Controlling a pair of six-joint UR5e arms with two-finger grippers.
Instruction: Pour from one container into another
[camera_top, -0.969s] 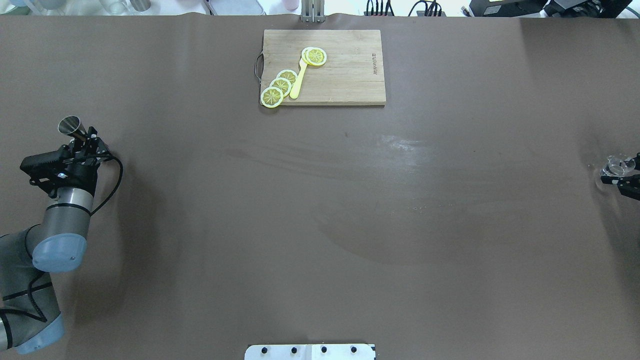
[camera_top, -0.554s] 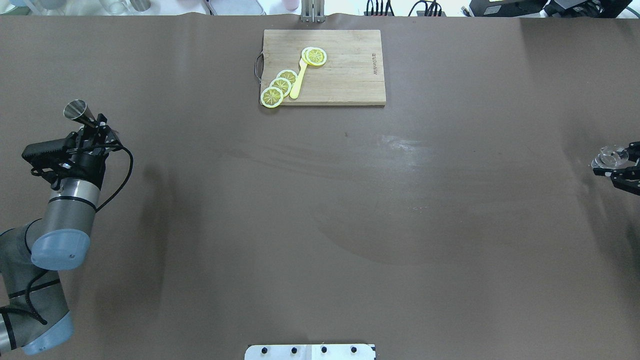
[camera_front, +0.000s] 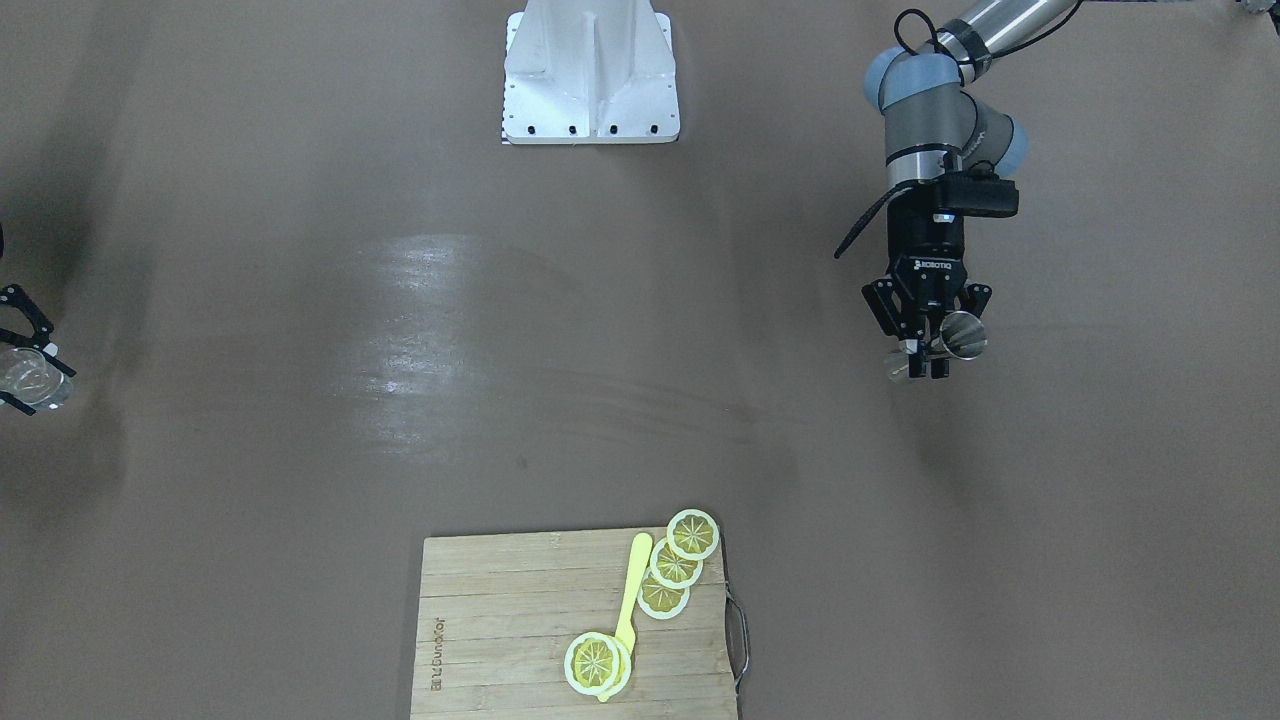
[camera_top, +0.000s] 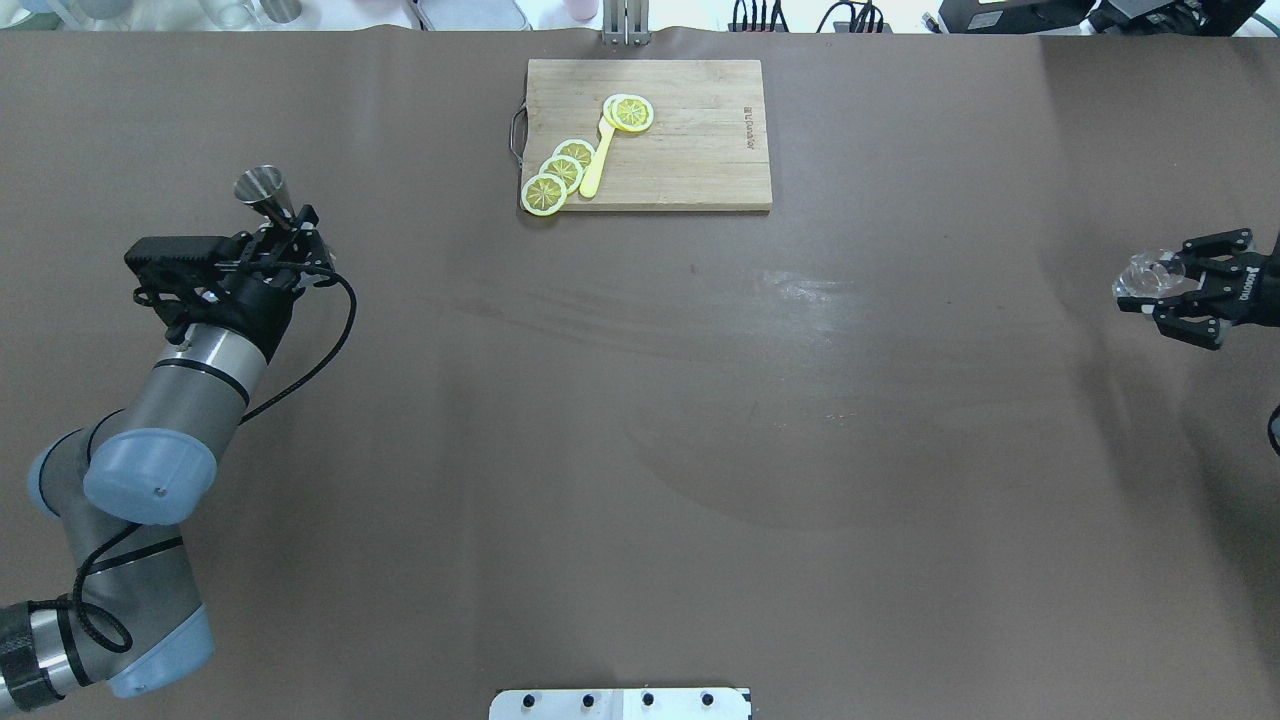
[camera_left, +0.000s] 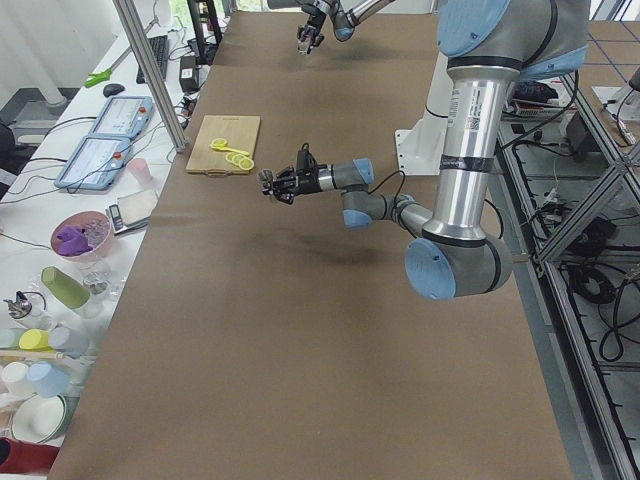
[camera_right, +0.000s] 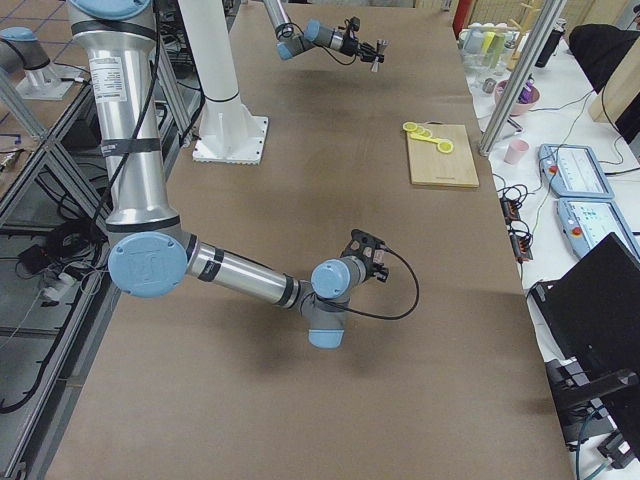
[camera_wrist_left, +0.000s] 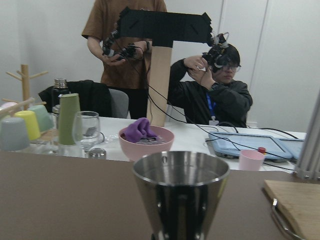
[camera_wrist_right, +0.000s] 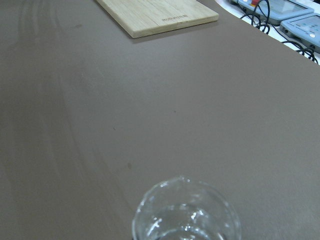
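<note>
Gripping a metal cup (camera_top: 260, 187) at its narrow waist with the left hand (camera_top: 283, 228), above the left side of the desk (camera_top: 640, 420). Clasping a clear glass (camera_top: 1143, 273) in the right hand (camera_top: 1170, 285), near the far right edge. Well apart, both. Cannot tell which is filled. Could slop if swung or tilted early; could spill onto the desk if poured before lining rim over rim.

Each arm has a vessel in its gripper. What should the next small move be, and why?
Probably bring both arms in toward the table's middle. The left gripper is shut on the jigger near the left end, and the right gripper is shut on the glass at the right end. The vessels are too far apart for any pour.
</note>
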